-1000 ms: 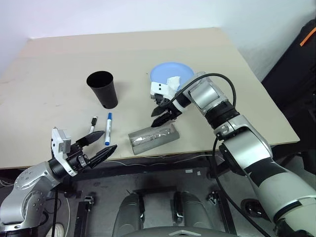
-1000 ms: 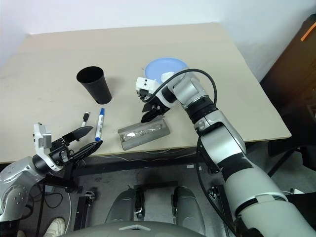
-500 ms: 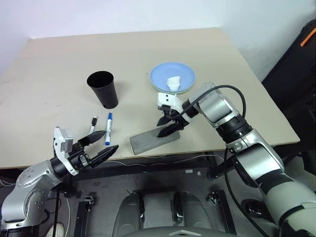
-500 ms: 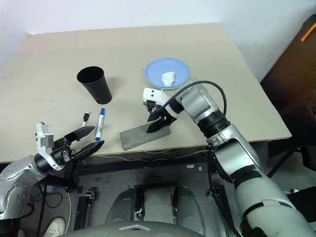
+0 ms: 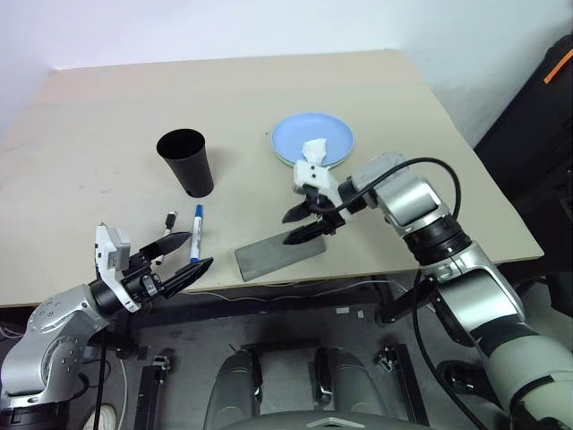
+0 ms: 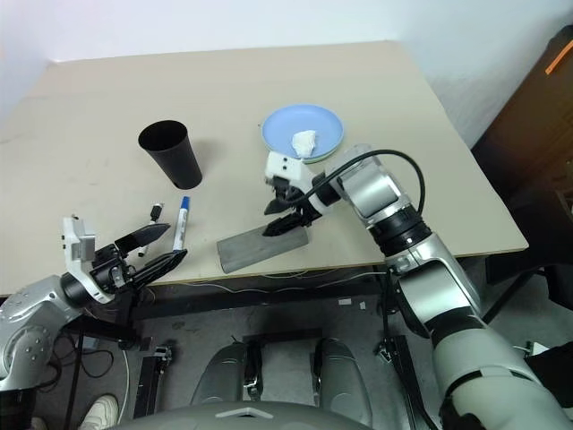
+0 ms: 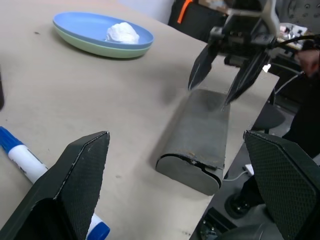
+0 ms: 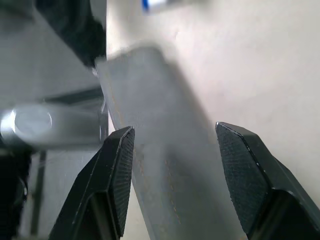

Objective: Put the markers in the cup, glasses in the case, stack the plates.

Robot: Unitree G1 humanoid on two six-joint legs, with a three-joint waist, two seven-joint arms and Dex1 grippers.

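Just above the now-closed grey glasses case (image 5: 278, 252), the right gripper (image 5: 304, 223) hangs, jaws parted, empty — glasses step looks done. Blue plate (image 5: 313, 137) sits stacked; markers (image 5: 196, 235) still lie near the left gripper (image 5: 183, 254), wide open.

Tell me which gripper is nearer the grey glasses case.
Right. The right gripper hovers open just over the case; the left gripper sits open off the table's near edge, beside the markers.

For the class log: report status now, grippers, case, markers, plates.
Left gripper open, empty, by the markers. Right gripper open above the shut case. Plates stacked, tissue on top. Cup upright, nothing blocking.
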